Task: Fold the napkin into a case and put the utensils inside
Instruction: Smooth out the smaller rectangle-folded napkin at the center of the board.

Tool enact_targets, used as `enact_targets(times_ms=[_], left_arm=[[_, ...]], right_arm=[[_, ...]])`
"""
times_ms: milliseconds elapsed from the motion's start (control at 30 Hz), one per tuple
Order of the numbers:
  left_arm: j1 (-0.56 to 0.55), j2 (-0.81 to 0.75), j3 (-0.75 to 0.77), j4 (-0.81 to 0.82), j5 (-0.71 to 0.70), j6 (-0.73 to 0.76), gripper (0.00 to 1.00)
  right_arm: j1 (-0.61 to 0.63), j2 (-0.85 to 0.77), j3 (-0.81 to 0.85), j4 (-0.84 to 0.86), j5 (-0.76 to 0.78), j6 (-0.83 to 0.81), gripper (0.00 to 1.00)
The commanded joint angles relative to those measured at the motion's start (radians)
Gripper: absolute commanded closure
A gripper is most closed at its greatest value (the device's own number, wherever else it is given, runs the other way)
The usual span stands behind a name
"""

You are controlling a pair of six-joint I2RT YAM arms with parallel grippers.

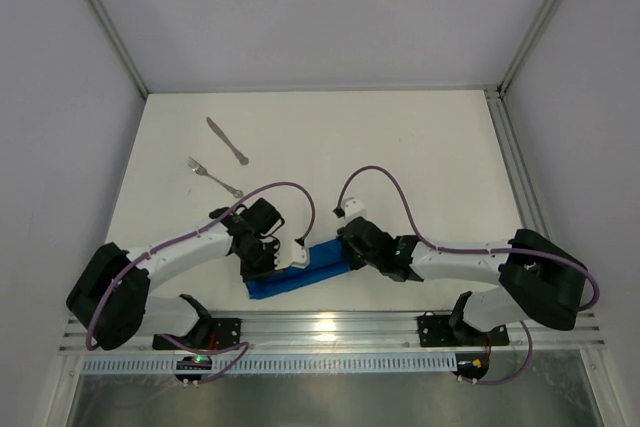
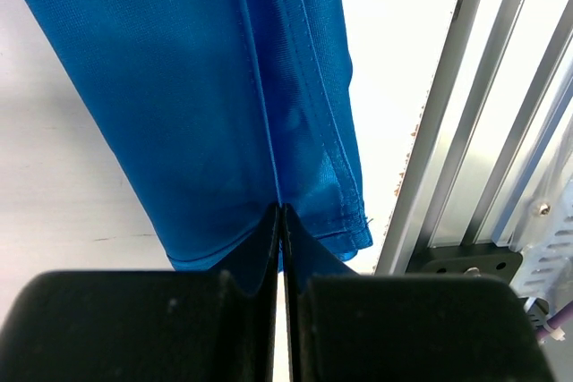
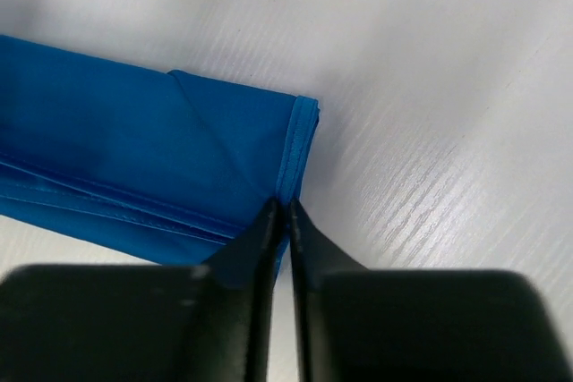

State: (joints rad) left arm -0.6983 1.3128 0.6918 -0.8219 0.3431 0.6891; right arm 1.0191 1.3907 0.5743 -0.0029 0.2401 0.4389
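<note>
Seen from above, a white table [image 1: 400, 147] holds a bright blue napkin [image 1: 305, 272], already folded into a narrow strip. It lies close to the near edge, slanting from near-left to far-right, between the two arms. The left gripper [image 1: 281, 254] is at the strip's left end and the right gripper [image 1: 348, 247] at its right end.

In the left wrist view, the left gripper's fingers [image 2: 260, 248] are pressed together on the napkin's end, at a fold line beside the stitched hems. The metal rail [image 2: 448, 131] at the table's near edge runs just beside the cloth. In the right wrist view, the right gripper's fingers [image 3: 255, 239] are slightly open on the hem at the strip's corner.

The knife [image 1: 228, 140] and fork [image 1: 213, 177] lie bare on the table, far-left and well apart from the napkin.

The left pinch catches only a thin edge of slightly shiny cloth, so a pull could probably slip a hem free. If the arms move unevenly, the stacked layers may slide and the fold may open. The cloth could also snag on the rail. The thin, flat cutlery looks hard to lift later.
</note>
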Motion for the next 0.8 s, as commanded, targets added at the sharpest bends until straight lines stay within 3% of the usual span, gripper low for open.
enact_targets(times_ms=[0,133,300,567,767], left_arm=[[-0.001,-0.03,0.026,-0.057,0.022,0.015,1.0],[-0.001,-0.024,0.029,-0.053,0.043,0.007,1.0],[-0.001,-0.017,0.034,-0.046,0.063,0.009,1.0],[-0.001,-0.003,0.045,-0.052,0.074,0.009,0.99],[-0.001,-0.027,0.038,-0.062,0.096,0.006,0.98]], right_arm=[[-0.004,-0.048,-0.025,0.064,-0.013,-0.075,0.81],[-0.004,-0.102,-0.016,0.046,-0.038,-0.1,0.61],[-0.005,-0.249,-0.001,0.029,-0.059,-0.108,0.51],[-0.005,-0.191,0.1,0.06,-0.163,-0.051,0.51],[-0.005,-0.03,0.131,0.147,-0.275,0.05,0.65]])
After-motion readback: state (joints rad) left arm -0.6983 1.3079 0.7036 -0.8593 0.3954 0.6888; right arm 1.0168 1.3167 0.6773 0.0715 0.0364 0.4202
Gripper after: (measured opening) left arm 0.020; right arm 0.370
